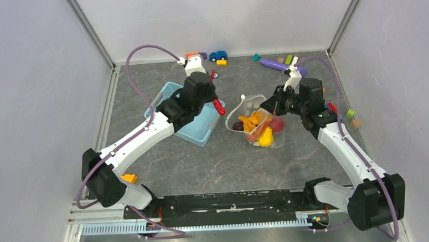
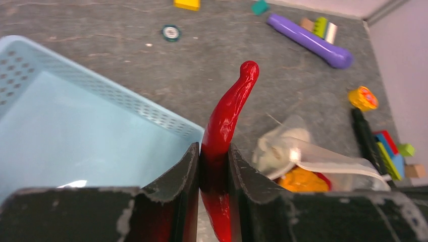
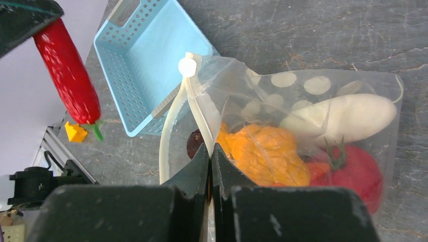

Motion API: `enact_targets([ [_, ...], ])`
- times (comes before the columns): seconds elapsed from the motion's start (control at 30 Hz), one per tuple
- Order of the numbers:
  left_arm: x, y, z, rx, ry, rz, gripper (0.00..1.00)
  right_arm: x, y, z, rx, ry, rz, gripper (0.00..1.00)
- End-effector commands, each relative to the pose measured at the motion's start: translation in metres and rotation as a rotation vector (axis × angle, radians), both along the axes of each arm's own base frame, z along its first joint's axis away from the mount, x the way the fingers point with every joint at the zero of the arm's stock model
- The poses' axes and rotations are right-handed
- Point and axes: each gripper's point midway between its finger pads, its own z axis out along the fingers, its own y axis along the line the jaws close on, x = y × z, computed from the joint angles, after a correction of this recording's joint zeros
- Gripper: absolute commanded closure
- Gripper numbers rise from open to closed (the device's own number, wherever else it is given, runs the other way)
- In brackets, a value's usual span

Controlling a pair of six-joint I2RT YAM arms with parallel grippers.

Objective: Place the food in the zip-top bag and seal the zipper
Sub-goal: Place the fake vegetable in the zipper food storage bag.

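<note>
My left gripper [image 1: 215, 100] [image 2: 213, 151] is shut on a long red chili pepper [image 2: 229, 106] [image 3: 68, 73], held in the air over the basket's right edge, left of the bag. The clear dotted zip-top bag [image 1: 250, 103] [image 3: 303, 96] lies in the middle with its mouth open toward the left. My right gripper [image 1: 268, 108] [image 3: 211, 148] is shut on the bag's zipper strip [image 3: 194, 101], below the white slider tab [image 3: 186, 66]. Inside the bag lie an orange piece [image 3: 262, 151], a white radish [image 3: 343, 118], a red tomato [image 3: 358, 171] and a yellow pear [image 1: 266, 137]. A dark maroon piece [image 3: 194, 143] sits at the mouth.
A light-blue lattice basket [image 1: 169, 95] [image 2: 75, 131] stands left of the bag. A purple cylinder [image 1: 276, 65] [image 2: 308, 40], a blue car [image 1: 218, 55] and coloured blocks lie along the back wall and right side. A yellow block [image 1: 129, 178] sits by the left arm's base.
</note>
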Motion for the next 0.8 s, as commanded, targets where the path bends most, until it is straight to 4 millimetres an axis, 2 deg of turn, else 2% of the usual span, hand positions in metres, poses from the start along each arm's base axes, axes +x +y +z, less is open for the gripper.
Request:
enact_targets([
  [0.0, 0.0, -0.043, 0.026, -0.062, -0.103, -0.055, 0.98, -0.001, 0.007, 0.018, 0.059, -0.062, 0.037, 0.95],
  [0.1, -0.003, -0.061, 0.026, -0.038, -0.122, -0.062, 0.98, -0.003, 0.008, 0.017, 0.067, -0.056, 0.043, 0.95],
  [0.3, -0.003, -0.083, 0.025, -0.026, -0.147, -0.039, 0.98, -0.009, 0.014, 0.018, 0.09, -0.041, 0.086, 0.95],
  [0.6, -0.01, -0.098, 0.009, -0.038, -0.146, 0.025, 0.98, -0.004, 0.016, 0.021, 0.119, -0.031, 0.066, 0.95],
  [0.77, -0.015, -0.117, -0.004, -0.068, -0.116, -0.008, 0.98, 0.0, 0.017, 0.024, 0.133, -0.036, 0.064, 0.95],
])
